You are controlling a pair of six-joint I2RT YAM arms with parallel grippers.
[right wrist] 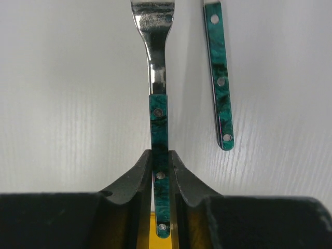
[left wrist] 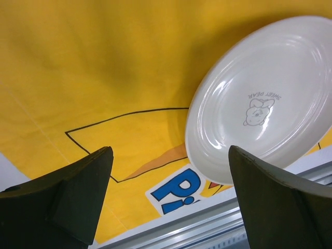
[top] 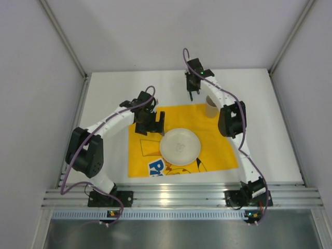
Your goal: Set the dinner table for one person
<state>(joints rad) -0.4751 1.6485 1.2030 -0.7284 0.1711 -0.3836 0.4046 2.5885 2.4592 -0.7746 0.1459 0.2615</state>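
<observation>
Our right gripper (right wrist: 162, 161) is clenched around the green handle of the fork (right wrist: 157, 111), which is just above the bare white dinner table (right wrist: 67, 104) at the far edge of the yellow cloth (left wrist: 104, 67). We should lift straight up (a second green-handled utensil (right wrist: 220, 83) lies just beside it), then lay the fork level beside the plate (left wrist: 264, 98). Our left gripper (left wrist: 170, 155) hangs released and empty over the cloth.
</observation>
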